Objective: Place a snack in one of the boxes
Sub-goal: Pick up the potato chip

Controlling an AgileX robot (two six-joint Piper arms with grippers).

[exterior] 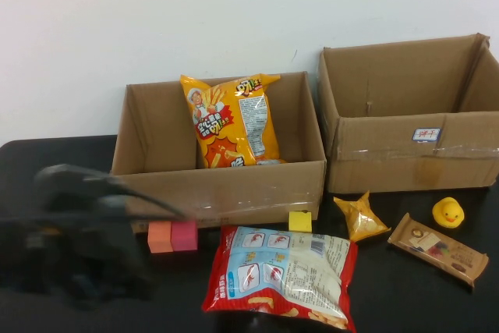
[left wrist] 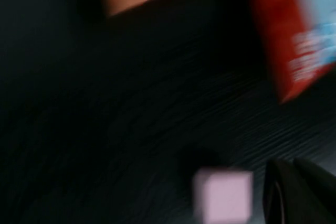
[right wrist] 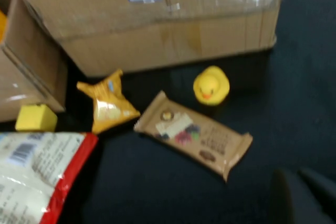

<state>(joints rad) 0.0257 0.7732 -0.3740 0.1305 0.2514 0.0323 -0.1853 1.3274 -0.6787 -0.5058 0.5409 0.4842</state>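
Note:
An orange chip bag [exterior: 231,121] stands upright inside the left cardboard box [exterior: 234,185]. The right box [exterior: 413,157] looks empty. A red-and-white snack bag [exterior: 284,274] lies flat on the black table in front of the left box; its red edge shows in the left wrist view [left wrist: 294,51]. A small yellow packet [exterior: 360,217] and a brown snack bar [exterior: 438,249] lie to its right, both in the right wrist view too [right wrist: 107,106] [right wrist: 194,135]. My left gripper [exterior: 160,208] is blurred, low at the front left, fingers together and empty [left wrist: 299,192]. My right gripper [right wrist: 302,195] hovers shut near the bar.
Orange [exterior: 159,236] and pink [exterior: 185,234] blocks and a yellow block [exterior: 300,221] sit against the left box front. A yellow rubber duck [exterior: 447,212] sits before the right box. A pale block [left wrist: 223,195] lies beside my left fingers.

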